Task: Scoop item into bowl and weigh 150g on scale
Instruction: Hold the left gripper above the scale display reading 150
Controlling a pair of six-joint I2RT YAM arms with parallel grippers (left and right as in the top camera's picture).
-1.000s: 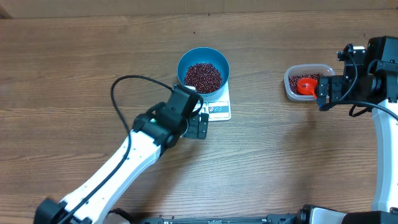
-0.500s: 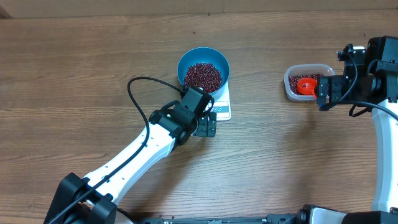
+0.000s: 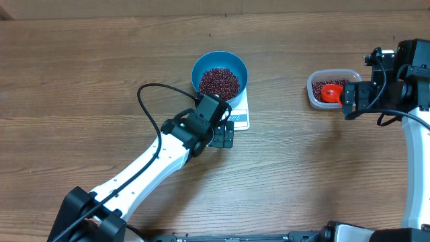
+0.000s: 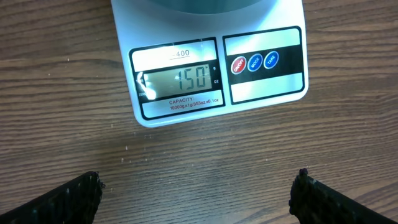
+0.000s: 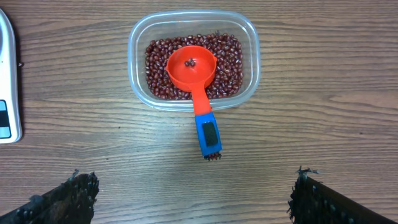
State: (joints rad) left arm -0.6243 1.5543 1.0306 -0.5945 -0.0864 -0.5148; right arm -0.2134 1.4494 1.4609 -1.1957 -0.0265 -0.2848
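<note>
- On the scale [image 3: 239, 119], the blue bowl [image 3: 196, 69] is sitting toward the back edge and holding a heap of dark red-brown beans [image 3: 219, 82].
- Along the scale's front edge, the grey display [image 4: 177, 79] is showing 150, with three round buttons [image 4: 254, 63] lying beside it.
- Just in front of the scale, the left gripper [image 4: 198, 198] is hovering over bare wooden table [image 4: 205, 149], its fingers spread wide and pinching nothing.
- Well to the right of the scale, a clear tub [image 5: 135, 43] is holding more beans. A red scoop [image 5: 192, 67] is resting in it with a few beans in its cup, its blue-tipped handle sticking out over the tub's rim.
- Past the tub, on the side away from the scale, the right gripper [image 5: 196, 199] is hanging with its fingers spread wide, gripping nothing.
</note>
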